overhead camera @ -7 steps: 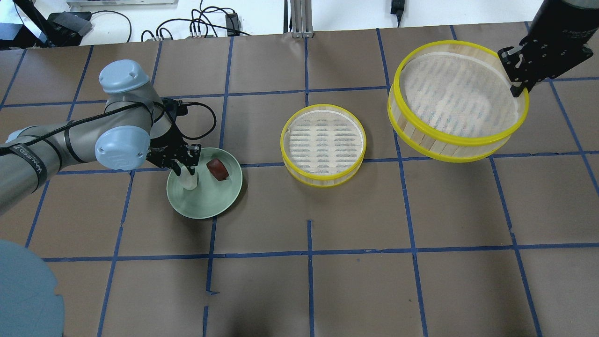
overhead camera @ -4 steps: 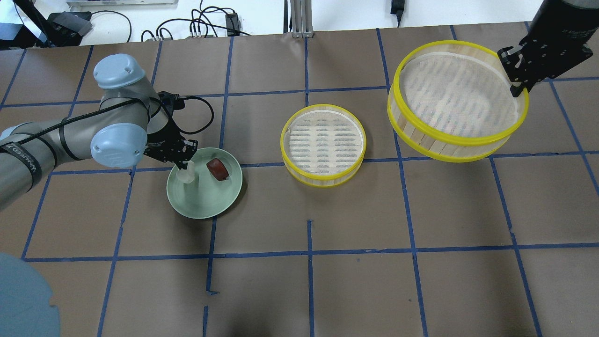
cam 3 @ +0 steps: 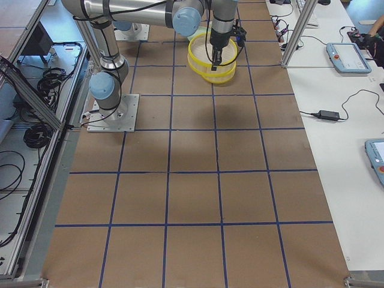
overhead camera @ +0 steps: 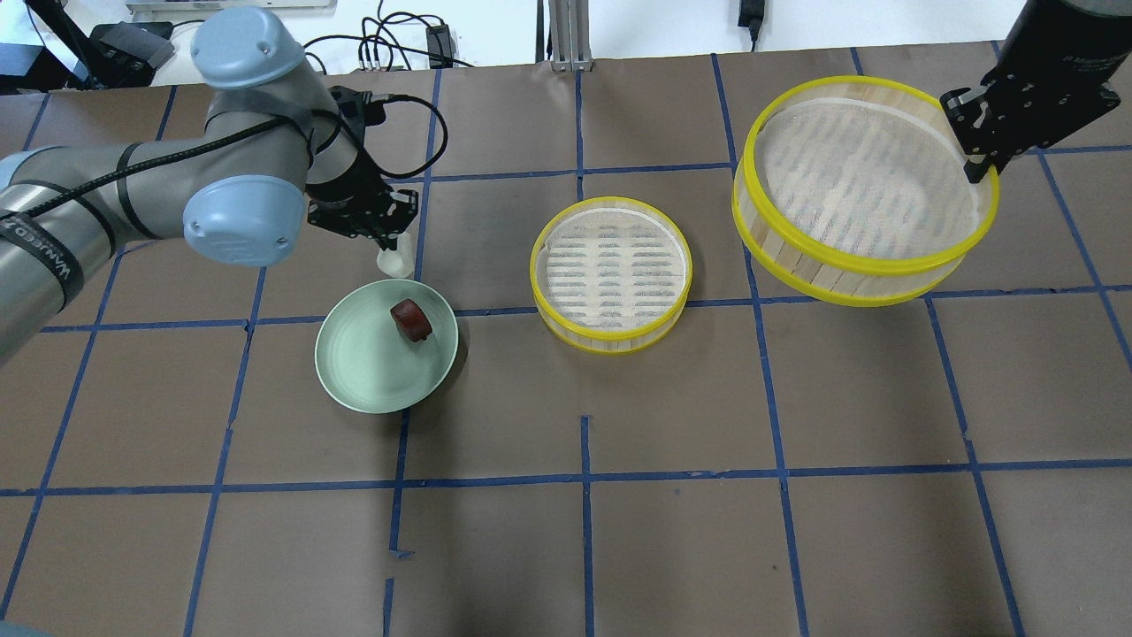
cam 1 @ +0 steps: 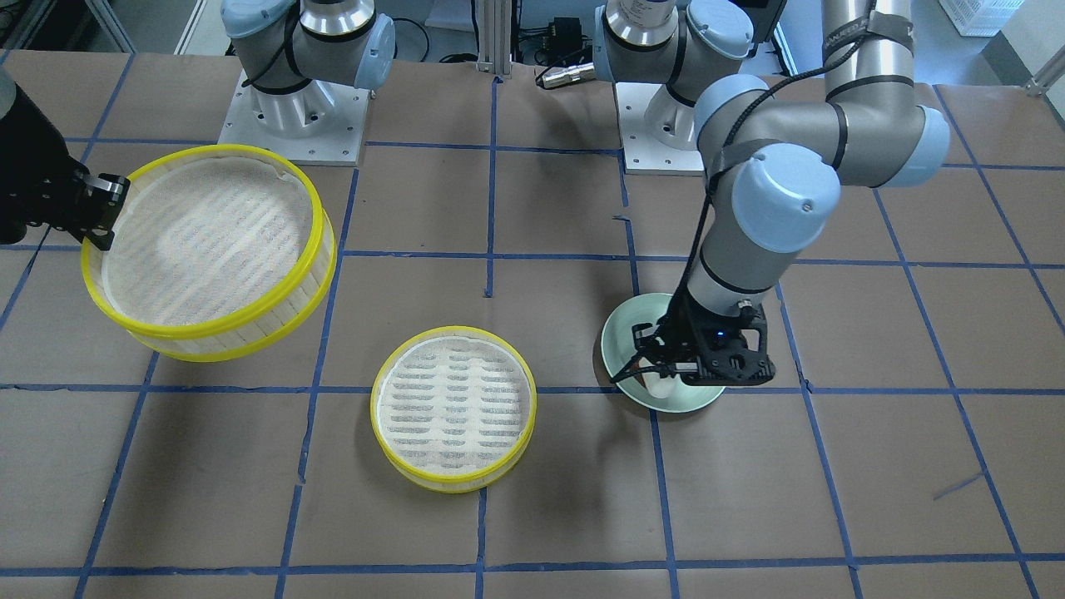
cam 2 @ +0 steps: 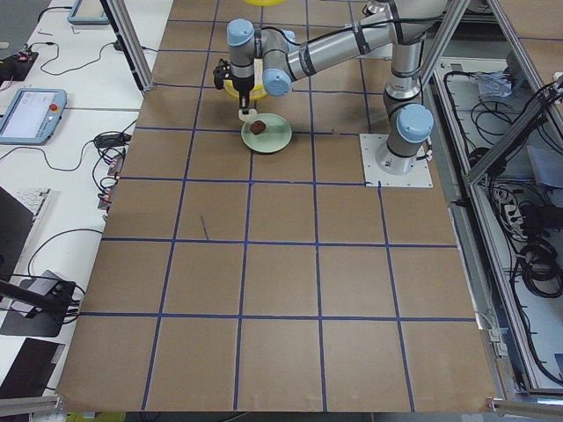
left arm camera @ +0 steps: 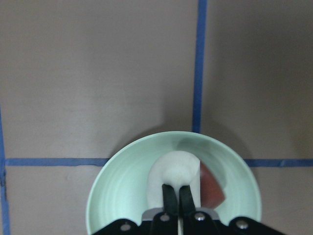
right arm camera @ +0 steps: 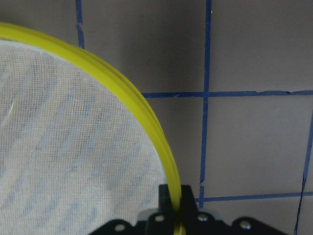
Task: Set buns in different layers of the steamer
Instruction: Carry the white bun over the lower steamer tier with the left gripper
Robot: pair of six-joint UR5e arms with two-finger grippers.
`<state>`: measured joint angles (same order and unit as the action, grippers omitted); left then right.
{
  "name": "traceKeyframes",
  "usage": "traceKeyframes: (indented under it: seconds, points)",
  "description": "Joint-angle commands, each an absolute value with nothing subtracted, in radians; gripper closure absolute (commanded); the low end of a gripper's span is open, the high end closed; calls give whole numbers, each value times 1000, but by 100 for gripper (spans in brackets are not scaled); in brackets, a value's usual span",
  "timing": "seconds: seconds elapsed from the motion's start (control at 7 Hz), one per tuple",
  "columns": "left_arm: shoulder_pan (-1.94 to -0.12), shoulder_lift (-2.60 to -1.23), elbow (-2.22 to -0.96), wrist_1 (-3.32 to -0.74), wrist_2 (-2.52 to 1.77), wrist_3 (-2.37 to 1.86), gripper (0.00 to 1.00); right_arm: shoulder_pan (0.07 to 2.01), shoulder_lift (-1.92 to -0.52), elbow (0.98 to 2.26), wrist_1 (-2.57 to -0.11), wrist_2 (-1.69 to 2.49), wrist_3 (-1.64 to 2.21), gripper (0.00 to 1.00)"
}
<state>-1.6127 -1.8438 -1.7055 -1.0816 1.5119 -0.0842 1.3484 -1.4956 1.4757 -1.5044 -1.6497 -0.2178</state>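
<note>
One steamer layer [overhead camera: 610, 274] on brown table [overhead camera: 867, 548], blue tape grid [overhead camera: 585, 531].

The left tray [overhead camera: 610, 274] and right tray [overhead camera: 867, 177] have yellow rims and white mesh. The white bun [overhead camera: 395, 259], red-brown bun [overhead camera: 412, 319] and pale green plate [overhead camera: 363, 364] are plain.

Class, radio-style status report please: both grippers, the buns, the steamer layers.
Left gripper shut on white bun, above green plate. Right gripper shut on tilted layer, off the table. Flat layer empty. Brown bun on plate.
</note>
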Motion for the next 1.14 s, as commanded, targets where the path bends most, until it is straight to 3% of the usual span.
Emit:
traceKeyframes:
  seconds: [0.0, 0.43, 0.57, 0.71, 1.0]
  points:
    - [-1763, -1879, -1657, -996, 1423, -249, 95, 1348, -1496, 1476, -1503, -1649, -218, 92]
    - [-1881, -2025, -1651, -757, 1387, -425, 91, 1348, -1496, 1477, -1502, -1649, -216, 92]
    - [-1881, -2028, -1651, -756, 1387, -420, 58, 1348, -1496, 1476, -1502, -1649, -215, 92]
    - [-1881, -2028, -1649, -756, 1388, -413, 1, 1348, -1496, 1477, -1502, -1649, -215, 92]
    - [-1881, -2025, -1644, -758, 1390, -410, 0, 1348, -1497, 1477, -1502, -1649, -213, 92]
